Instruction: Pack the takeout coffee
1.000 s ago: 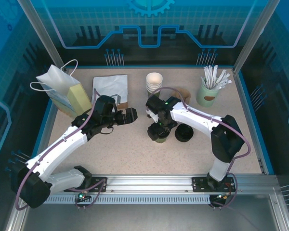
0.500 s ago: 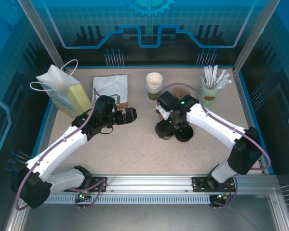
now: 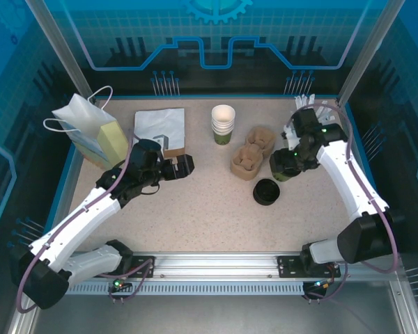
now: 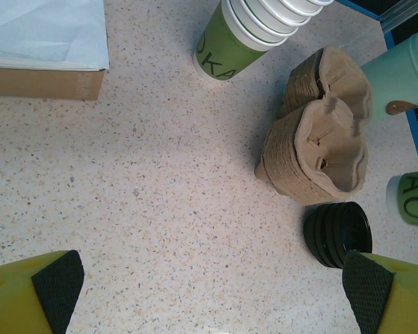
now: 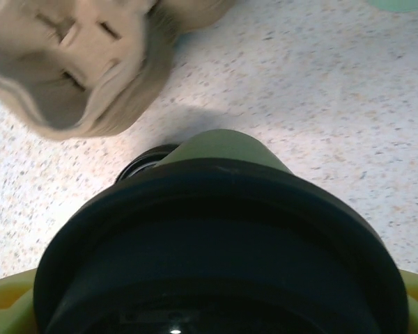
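Observation:
The takeout coffee [image 3: 281, 167], a green-banded paper cup with a black lid, hangs in my right gripper [image 3: 288, 160] just right of the brown pulp cup tray [image 3: 250, 156]. In the right wrist view its black lid [image 5: 216, 236] bulges across the lower frame between the right gripper [image 5: 212, 306] fingers, with the green cup wall [image 5: 226, 145] beyond and the cup tray [image 5: 76, 62] at upper left. My left gripper [image 3: 183, 166] stands open over bare table left of the tray. In the left wrist view the left gripper [image 4: 212, 289] holds nothing, and the coffee [image 4: 412, 198] shows at the right edge.
A stack of black lids [image 3: 265, 192] lies in front of the tray. A stack of paper cups [image 3: 223, 124] stands behind it. A pale green straw cup [image 4: 404, 73] is at back right. A white paper bag [image 3: 90, 131] and a flat white bag [image 3: 160, 127] sit at back left.
My right arm has swung from the table's middle to the right with the coffee in its grip, uncovering the cup tray. The left gripper shifted only slightly.

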